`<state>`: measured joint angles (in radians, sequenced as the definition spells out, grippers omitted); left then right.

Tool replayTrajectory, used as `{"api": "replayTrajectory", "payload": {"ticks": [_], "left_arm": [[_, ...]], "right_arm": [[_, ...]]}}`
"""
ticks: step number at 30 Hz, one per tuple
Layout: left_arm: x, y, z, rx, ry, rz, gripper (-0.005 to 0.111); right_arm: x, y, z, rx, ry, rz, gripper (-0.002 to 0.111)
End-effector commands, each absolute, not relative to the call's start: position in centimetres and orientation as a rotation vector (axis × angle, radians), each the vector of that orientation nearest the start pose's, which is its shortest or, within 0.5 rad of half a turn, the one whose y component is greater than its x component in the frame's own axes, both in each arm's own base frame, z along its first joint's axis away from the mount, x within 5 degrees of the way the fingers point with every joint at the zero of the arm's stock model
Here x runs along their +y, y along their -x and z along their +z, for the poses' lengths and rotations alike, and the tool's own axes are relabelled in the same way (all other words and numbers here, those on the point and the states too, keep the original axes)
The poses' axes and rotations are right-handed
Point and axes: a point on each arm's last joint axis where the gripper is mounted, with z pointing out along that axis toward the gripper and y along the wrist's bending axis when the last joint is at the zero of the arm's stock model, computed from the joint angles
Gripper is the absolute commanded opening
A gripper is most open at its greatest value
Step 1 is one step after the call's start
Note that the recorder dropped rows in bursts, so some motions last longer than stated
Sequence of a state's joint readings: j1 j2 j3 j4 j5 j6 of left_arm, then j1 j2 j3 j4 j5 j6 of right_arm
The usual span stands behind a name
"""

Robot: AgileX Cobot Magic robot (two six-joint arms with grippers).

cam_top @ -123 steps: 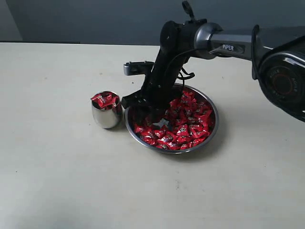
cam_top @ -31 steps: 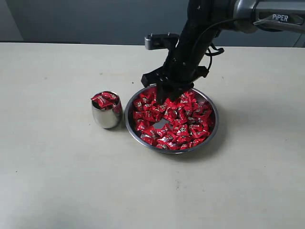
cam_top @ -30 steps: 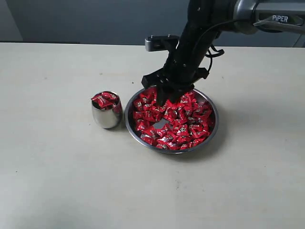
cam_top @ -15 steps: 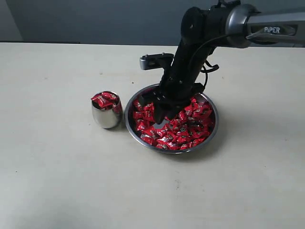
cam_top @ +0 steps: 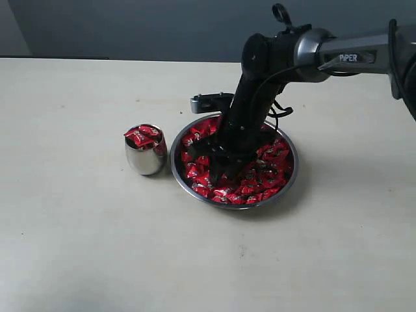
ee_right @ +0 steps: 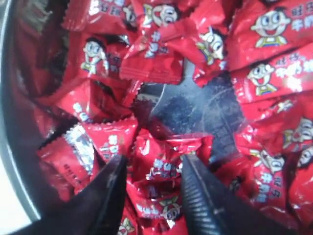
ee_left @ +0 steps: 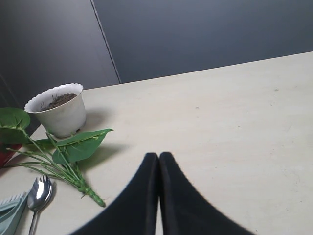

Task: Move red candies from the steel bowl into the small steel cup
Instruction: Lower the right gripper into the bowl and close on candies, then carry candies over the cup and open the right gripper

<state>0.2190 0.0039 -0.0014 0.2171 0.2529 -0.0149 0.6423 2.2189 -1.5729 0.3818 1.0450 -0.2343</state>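
- Counter (cam_top: pixel 78 247) carries everything.
- Right arm (cam_top: pixel 325 49) reaches in from the right of the exterior view and angles down into the steel bowl (cam_top: pixel 294 170).
- Steel bowl sits mid-counter with red candies (cam_top: pixel 263 179) piled inside and a bare steel patch showing in the middle.
- Small steel cup (cam_top: pixel 145 159) stands upright just beside the bowl, on its left, with red candies heaped at its rim.
- Right hand (ee_right: pixel 152 159) is down in the pile, fingers spread, one wrapper between them; grip not clear.
- Left hand (ee_left: pixel 158 156) has fingers pressed together, holding nothing, over bare counter near a white pot (ee_left: pixel 57 110).
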Motion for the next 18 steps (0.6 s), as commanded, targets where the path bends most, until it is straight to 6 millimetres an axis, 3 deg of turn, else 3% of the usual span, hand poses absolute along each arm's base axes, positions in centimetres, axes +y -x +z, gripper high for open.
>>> {"api": "replayTrajectory", "payload": {"ticks": [1, 4, 7, 9, 15, 18], "left_arm": [[1.7, -5.3, 19.2, 1.729, 0.056, 0.35, 0.0], [1.7, -5.3, 19.2, 1.729, 0.056, 0.35, 0.0], [1.7, -5.3, 19.2, 1.729, 0.056, 0.35, 0.0], [1.7, -5.3, 19.2, 1.729, 0.056, 0.35, 0.0], [1.7, -5.3, 19.2, 1.729, 0.056, 0.35, 0.0], [1.7, -5.3, 19.2, 1.729, 0.056, 0.35, 0.0]], "right_arm": [[27.8, -32.3, 11.3, 3.038, 1.074, 0.501, 0.037], [27.8, -32.4, 11.3, 3.03, 1.074, 0.494, 0.028], [27.7, -32.4, 11.4, 3.028, 1.065, 0.472, 0.0], [27.7, -32.4, 12.0, 3.015, 1.061, 0.477, 0.0], [28.5, -33.3, 18.6, 2.817, 1.024, 0.548, 0.0], [29.9, -34.0, 22.2, 2.709, 0.966, 0.721, 0.0]]}}
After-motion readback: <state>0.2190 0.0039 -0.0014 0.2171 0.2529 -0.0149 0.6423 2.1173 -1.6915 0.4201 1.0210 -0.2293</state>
